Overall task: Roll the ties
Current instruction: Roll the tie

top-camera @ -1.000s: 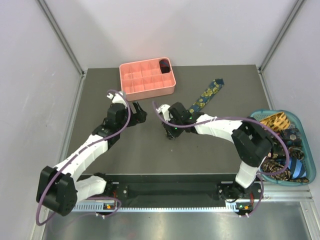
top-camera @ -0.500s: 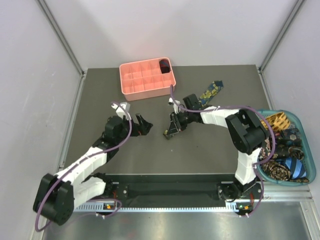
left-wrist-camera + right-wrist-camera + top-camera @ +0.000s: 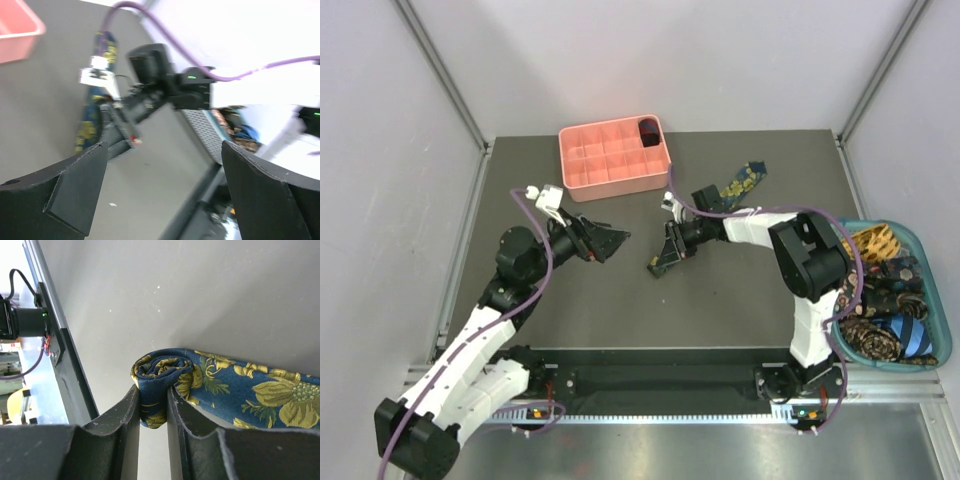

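- The left gripper (image 3: 608,240) is raised well above the table, jaws now spread, nothing held.
- The navy floral tie (image 3: 240,385) is pinched at its coiled end by the right gripper (image 3: 152,392); rolling is judged barely begun.

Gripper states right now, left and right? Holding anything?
Left gripper: open, nothing between the fingers.
Right gripper: shut on the rolled end of the navy floral tie.

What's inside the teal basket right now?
Teal basket holds ties: gold-striped tie at the far end, blue-striped tie at the near end, dark patterned ones between. The right arm covers its left edge; lower layers are hidden.
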Tool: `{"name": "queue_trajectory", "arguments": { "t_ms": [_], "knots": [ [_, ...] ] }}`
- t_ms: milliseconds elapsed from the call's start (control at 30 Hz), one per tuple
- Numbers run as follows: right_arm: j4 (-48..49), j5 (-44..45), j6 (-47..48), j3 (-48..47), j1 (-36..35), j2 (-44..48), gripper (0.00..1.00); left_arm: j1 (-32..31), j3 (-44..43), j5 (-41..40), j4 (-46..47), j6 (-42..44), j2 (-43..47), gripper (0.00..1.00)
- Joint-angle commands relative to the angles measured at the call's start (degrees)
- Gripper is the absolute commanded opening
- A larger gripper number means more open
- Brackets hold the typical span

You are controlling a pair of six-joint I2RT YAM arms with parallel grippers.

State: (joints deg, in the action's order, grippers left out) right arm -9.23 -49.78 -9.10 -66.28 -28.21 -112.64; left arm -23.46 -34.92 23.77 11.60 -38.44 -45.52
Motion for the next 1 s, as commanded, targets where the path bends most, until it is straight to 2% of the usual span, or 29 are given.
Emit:
{"name": "queue_trajectory", "arguments": {
  "t_ms": [0,67,200,333,500,567,833,967],
  "knots": [
    [-2.02,6.62,2.16,-0.78,0.78,-3.02,0.05,-0.18,-3.58,7.43,1.68,-6.83,0.52,0.99],
    [-2.10,6.97,2.33,-0.61,0.78,-2.94,0.05,-0.18,-4.02,7.17,1.24,-8.58,1.21,0.99],
    [-2.63,7.77,2.51,-0.78,0.78,-2.50,0.05,-0.18,-5.33,7.87,-1.57,-5.88,3.14,0.99],
    [-3.33,8.03,2.69,-1.74,0.78,-3.37,0.05,-0.09,-6.66,-3.34,-10.27,-1.91,5.26,0.92],
    [-2.98,7.24,2.51,-1.13,0.70,-2.50,0.05,-0.09,-13.84,2.24,-20.18,2.39,-1.04,0.95],
    [-3.16,7.24,2.60,-0.96,0.61,-1.97,0.05,-0.18,-14.04,4.25,-20.74,4.50,-3.25,0.99],
    [-2.72,6.89,2.69,-1.57,0.61,-3.37,0.05,-0.27,-11.32,-1.88,-19.60,6.27,-10.55,0.99],
    [-2.98,7.86,3.13,-2.18,0.70,-4.69,0.05,-0.27,-9.91,-1.89,-15.73,8.46,-14.06,0.99]
  ]
}}
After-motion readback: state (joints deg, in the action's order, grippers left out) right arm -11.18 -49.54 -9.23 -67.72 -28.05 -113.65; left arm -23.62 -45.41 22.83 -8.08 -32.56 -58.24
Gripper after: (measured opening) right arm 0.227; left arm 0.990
